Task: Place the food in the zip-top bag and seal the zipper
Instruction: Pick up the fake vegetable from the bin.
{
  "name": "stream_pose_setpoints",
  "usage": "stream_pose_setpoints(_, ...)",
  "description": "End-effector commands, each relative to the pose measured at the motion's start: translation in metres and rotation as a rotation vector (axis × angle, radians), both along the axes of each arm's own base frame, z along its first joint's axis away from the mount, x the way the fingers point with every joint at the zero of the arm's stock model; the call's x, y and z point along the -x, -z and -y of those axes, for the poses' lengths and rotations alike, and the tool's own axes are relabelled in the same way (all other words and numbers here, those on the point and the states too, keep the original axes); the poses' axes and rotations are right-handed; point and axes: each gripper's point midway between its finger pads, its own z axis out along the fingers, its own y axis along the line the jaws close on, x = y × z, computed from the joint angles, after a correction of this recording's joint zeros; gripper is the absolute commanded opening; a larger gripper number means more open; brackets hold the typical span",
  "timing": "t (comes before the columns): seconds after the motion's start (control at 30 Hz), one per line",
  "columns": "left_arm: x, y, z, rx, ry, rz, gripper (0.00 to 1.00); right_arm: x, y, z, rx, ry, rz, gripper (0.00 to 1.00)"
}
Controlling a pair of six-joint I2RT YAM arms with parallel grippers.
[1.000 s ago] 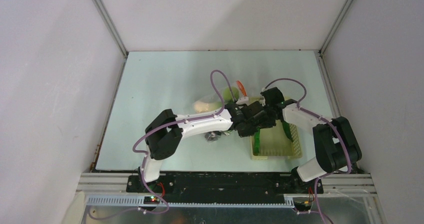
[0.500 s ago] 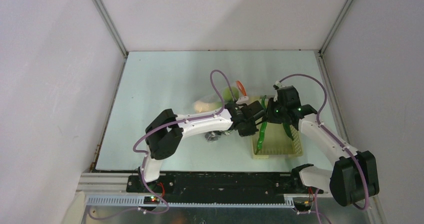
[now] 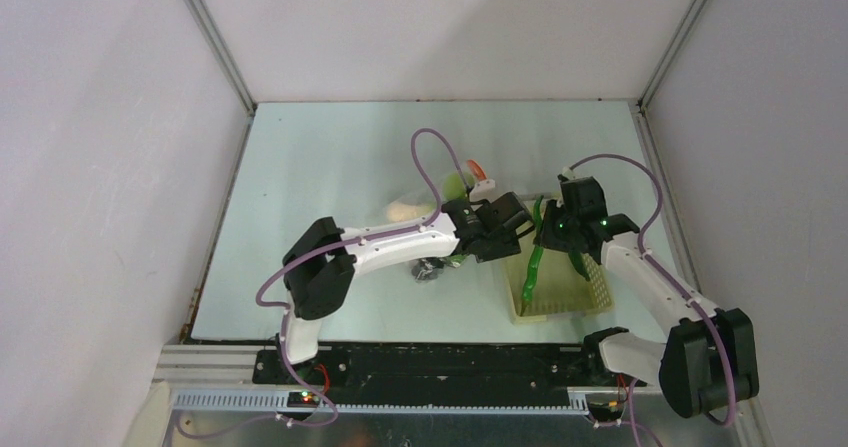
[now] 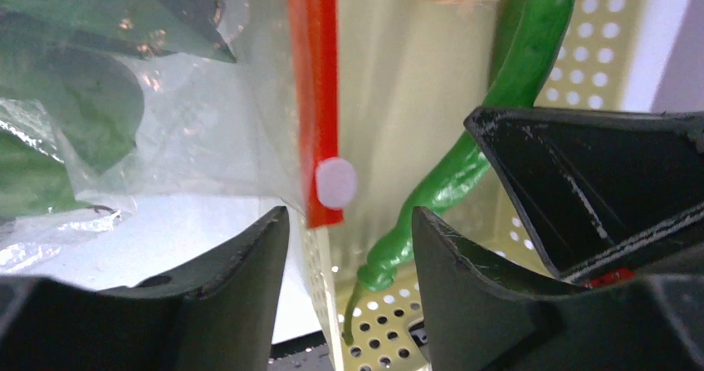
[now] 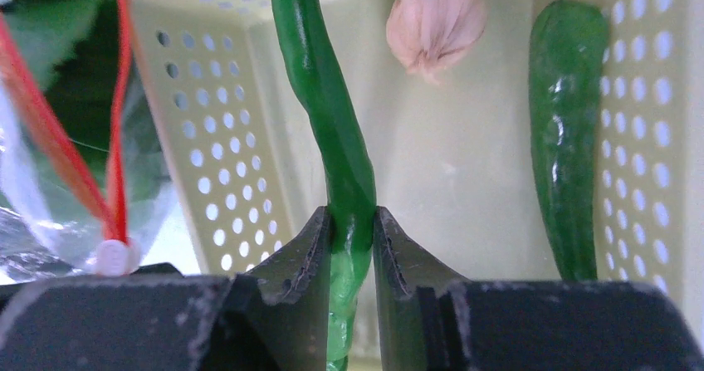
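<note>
My right gripper (image 5: 350, 222) is shut on the long green pepper (image 5: 328, 114). The pepper hangs from that gripper (image 3: 553, 232) with its tip (image 3: 527, 289) over the pale yellow basket (image 3: 590, 292). My left gripper (image 4: 349, 222) stands open, nothing between its fingers. The end of the orange-red zipper (image 4: 314, 97) and its white slider (image 4: 335, 182) lie just beyond the fingertips. The clear zip-top bag (image 4: 191, 130) holds leafy greens (image 4: 58, 105) and a green apple (image 3: 458, 183). From above, my left gripper (image 3: 512, 223) sits between bag and basket.
A garlic bulb (image 5: 436, 22) and a second, darker green pepper (image 5: 569, 139) lie in the basket. Dark grapes (image 3: 428, 271) rest on the table under my left forearm, and a pale mushroom (image 3: 404, 210) lies left of the bag. Walls enclose the table.
My left gripper has opened and let go of the zipper edge. My right arm swung outward and raised the pepper, which now hangs more upright over the basket.
</note>
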Motion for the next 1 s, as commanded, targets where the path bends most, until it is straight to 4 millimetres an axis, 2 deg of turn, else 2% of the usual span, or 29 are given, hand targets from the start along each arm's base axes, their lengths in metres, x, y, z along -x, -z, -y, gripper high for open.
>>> stream_pose_setpoints(0.0,0.000,-0.049,0.005,0.084,0.023,0.102,0.64,-0.024,-0.039,0.011,-0.005,0.096,0.194,0.00)
stream_pose_setpoints(0.13,0.007,-0.067,0.006,0.114,0.058,0.126,0.76,-0.034,-0.059,0.025,0.021,0.167,0.310,0.00)
stream_pose_setpoints(0.33,0.014,-0.103,0.000,0.157,0.107,0.193,0.99,-0.037,-0.103,0.030,0.003,0.171,0.487,0.00)
stream_pose_setpoints(0.43,0.015,-0.120,-0.008,0.175,0.122,0.235,1.00,-0.031,-0.119,0.030,0.002,0.139,0.543,0.00)
stream_pose_setpoints(0.47,0.014,-0.131,-0.012,0.191,0.116,0.257,1.00,-0.029,-0.120,0.027,-0.002,0.116,0.548,0.00)
stream_pose_setpoints(0.5,0.014,-0.133,-0.017,0.184,0.119,0.268,1.00,-0.026,-0.122,0.027,0.003,0.098,0.554,0.00)
stream_pose_setpoints(0.63,0.009,-0.154,-0.050,0.142,0.084,0.340,1.00,-0.015,-0.125,0.022,-0.018,0.037,0.553,0.00)
stream_pose_setpoints(0.7,0.001,-0.159,-0.066,0.124,0.052,0.357,1.00,-0.011,-0.125,0.021,-0.018,0.014,0.555,0.00)
stream_pose_setpoints(0.73,0.000,-0.153,-0.072,0.112,0.052,0.351,1.00,-0.009,-0.126,0.019,-0.028,-0.005,0.558,0.00)
stream_pose_setpoints(0.77,-0.007,-0.159,-0.078,0.135,0.038,0.356,1.00,-0.006,-0.126,0.014,-0.039,-0.043,0.557,0.00)
stream_pose_setpoints(0.8,-0.009,-0.151,-0.084,0.122,0.043,0.353,1.00,-0.004,-0.128,0.012,-0.041,-0.065,0.566,0.00)
stream_pose_setpoints(0.83,-0.017,-0.156,-0.087,0.155,0.038,0.359,1.00,-0.001,-0.130,0.007,-0.059,-0.097,0.567,0.00)
stream_pose_setpoints(0.87,-0.026,-0.149,-0.096,0.142,0.025,0.355,1.00,0.001,-0.132,0.005,-0.062,-0.119,0.578,0.00)
stream_pose_setpoints(0.97,-0.043,-0.151,-0.105,0.152,0.021,0.360,1.00,0.005,-0.136,-0.003,-0.085,-0.182,0.598,0.00)
